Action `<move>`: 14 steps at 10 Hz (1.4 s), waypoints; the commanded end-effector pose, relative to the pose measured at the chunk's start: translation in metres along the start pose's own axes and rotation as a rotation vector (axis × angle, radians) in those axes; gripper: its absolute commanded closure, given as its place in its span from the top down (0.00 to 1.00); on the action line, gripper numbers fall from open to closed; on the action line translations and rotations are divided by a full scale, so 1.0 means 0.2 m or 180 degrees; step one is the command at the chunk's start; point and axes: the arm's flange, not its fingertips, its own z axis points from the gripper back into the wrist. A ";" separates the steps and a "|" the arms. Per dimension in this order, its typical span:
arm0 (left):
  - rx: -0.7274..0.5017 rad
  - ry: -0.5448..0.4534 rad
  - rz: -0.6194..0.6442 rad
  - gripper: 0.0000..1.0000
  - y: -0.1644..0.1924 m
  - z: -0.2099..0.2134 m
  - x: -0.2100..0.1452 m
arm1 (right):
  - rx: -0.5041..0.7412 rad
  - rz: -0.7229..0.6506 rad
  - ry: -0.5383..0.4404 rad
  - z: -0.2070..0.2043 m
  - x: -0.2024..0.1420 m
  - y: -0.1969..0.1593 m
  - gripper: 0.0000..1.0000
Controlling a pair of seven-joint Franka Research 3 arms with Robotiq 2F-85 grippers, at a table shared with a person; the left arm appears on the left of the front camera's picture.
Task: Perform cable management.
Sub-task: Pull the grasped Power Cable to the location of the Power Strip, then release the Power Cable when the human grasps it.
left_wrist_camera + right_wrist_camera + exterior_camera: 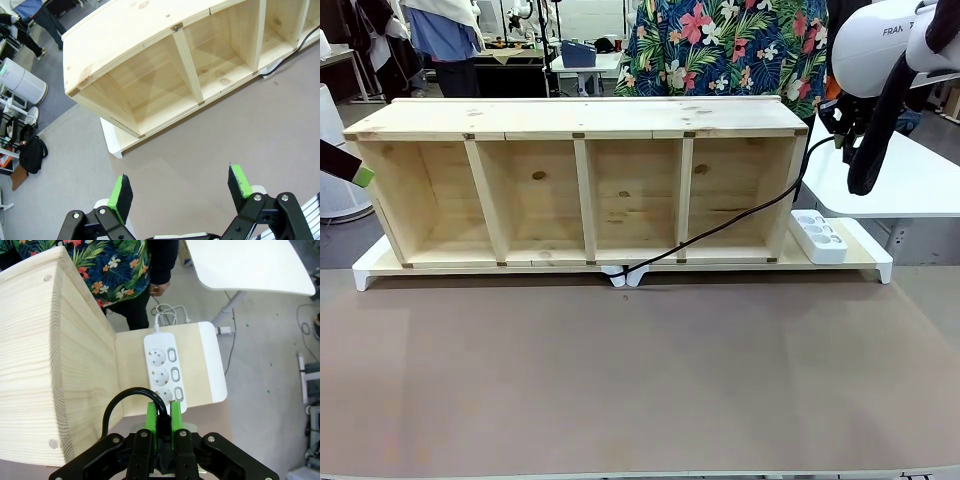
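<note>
- Pinching the cable (132, 389) near its end, the right gripper (162, 416) is clenched hard, green pads tight on the black cord. It hangs above the near end of the power strip (165, 365). Whether the plug itself sits between the pads I cannot tell.
- The left gripper (180, 186) hovers with its jaws wide apart and nothing between them. It is above the brown mat (210, 145), near the left end of the shelf.
- By its look the cable is light, thin and limp. It should sag and swing rather than keep a shape, and its smooth jacket may slide through the pads. The best hold is probably the stiffer stretch just behind the plug, where the prongs can be steered.
- From the grip the cord arcs down past the right wall of the wooden shelf (570, 118) and slants across the mouth of the rightmost compartment. It then reaches the front edge below the middle of the shelf, by a white foot of the base board (880, 265).
- The shelf has four open compartments. The three on the left hold nothing. The rightmost has just the cable crossing it, and I cannot tell whether it runs inside or just in front.
- The power strip lies on the base board just beside the shelf's right end. The sockets in view are empty, and its own white lead leaves the far end.
- A person (730, 50) in a flowered shirt stands behind the shelf.
</note>
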 end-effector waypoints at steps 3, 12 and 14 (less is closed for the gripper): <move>0.0008 -0.0032 0.0000 1.00 0.00 -0.01 0.01 | -0.0002 0.0004 -0.0026 0.00 0.01 0.00 0.14; 0.0008 -0.0032 0.0000 1.00 0.00 -0.01 0.01 | -0.0002 0.0004 -0.0026 0.00 0.01 0.00 0.14; 0.0008 -0.0032 0.0000 1.00 0.00 -0.01 0.01 | -0.0002 0.0004 -0.0026 0.00 0.01 0.00 0.14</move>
